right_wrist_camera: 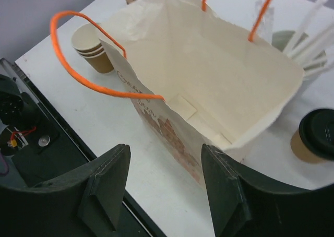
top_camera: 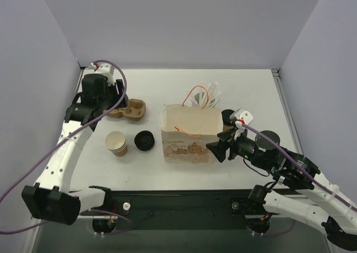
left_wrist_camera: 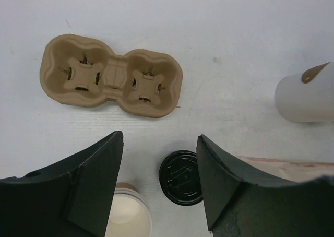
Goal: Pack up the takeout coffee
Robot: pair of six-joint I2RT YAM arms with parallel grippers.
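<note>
While my left gripper (left_wrist_camera: 159,143) and right gripper (right_wrist_camera: 166,151) both hang open with nothing in them, the takeout coffee (right_wrist_camera: 313,138) stands on the table at three o'clock of the empty paper bag (right_wrist_camera: 224,75), so the packing is not yet begun.

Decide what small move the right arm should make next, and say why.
Probably swing the right arm's jaws across to straddle the lidded coffee cup. They stand open and empty over the bag, which is open with nothing inside, and the cup waits just beside it.
</note>
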